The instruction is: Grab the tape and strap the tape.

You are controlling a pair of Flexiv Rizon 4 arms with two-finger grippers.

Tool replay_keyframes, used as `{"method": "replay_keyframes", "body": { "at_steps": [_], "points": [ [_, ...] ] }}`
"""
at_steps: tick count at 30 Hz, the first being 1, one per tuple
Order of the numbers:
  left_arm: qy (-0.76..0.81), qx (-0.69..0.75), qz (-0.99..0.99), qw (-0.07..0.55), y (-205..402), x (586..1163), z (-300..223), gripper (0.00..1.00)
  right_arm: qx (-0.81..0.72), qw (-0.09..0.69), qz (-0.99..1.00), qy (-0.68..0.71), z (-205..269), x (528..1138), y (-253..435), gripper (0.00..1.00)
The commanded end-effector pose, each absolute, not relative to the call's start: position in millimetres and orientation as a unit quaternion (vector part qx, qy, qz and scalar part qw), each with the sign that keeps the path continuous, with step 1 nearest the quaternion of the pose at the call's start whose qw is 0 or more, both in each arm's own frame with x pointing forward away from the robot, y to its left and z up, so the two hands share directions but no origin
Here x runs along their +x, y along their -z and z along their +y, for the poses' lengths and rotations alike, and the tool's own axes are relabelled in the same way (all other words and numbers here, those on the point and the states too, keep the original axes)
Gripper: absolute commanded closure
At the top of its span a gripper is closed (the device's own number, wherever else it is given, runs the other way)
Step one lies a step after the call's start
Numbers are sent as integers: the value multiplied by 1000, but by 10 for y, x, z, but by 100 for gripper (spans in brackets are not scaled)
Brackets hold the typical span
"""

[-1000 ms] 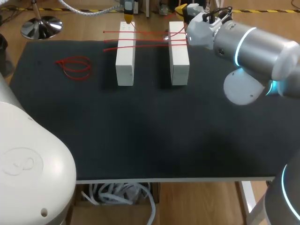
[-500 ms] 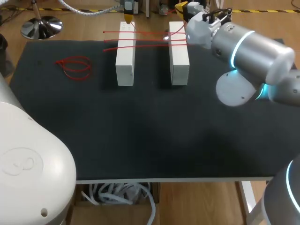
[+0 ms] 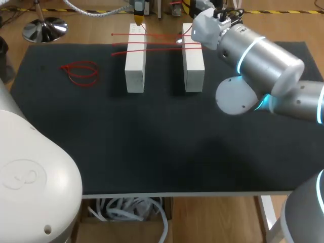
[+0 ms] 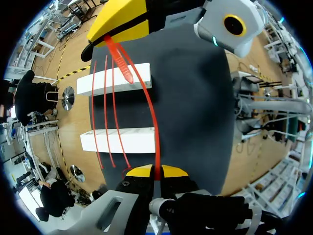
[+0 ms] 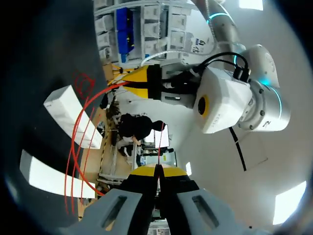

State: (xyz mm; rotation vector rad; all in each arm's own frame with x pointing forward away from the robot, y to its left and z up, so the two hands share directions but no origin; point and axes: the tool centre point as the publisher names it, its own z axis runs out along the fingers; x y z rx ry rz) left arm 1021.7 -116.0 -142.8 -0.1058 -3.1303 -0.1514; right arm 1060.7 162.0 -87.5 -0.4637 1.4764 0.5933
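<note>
While left end effector (image 4: pixel 155 172) and right end effector (image 5: pixel 157 172) clamp tape (image 4: pixel 155 122) ends, arms face each other.

Two white blocks (image 3: pixel 135 66) lie parallel and apart on the black table (image 3: pixel 152 142).

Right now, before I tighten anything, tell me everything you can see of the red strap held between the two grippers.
The red strap is a thin, flat, plastic-looking band. One end is pinched in the jaws of the left gripper. From there it runs in a gentle curve over the near white block and the far white block to the right gripper, whose jaws also clamp it. A short, wider, tapered tail sticks out past those jaws. Whether it touches the blocks is unclear.
</note>
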Motion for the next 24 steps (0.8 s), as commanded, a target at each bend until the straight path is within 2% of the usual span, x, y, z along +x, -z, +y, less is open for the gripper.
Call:
{"method": "replay_keyframes", "body": {
  "at_steps": [1, 12, 24],
  "points": [
    [49, -33, -998, 3, 1428, 10210, -1161, 100, -87, 697, 673, -233, 1699, 10623, 926, 100],
    [49, -33, -998, 3, 1428, 10210, -1161, 100, -87, 697, 673, -233, 1699, 10623, 926, 100],
    [49, -33, -998, 3, 1428, 10210, -1161, 100, -80, 711, 692, -99, 1534, 10536, 988, 100]
  ]
}}
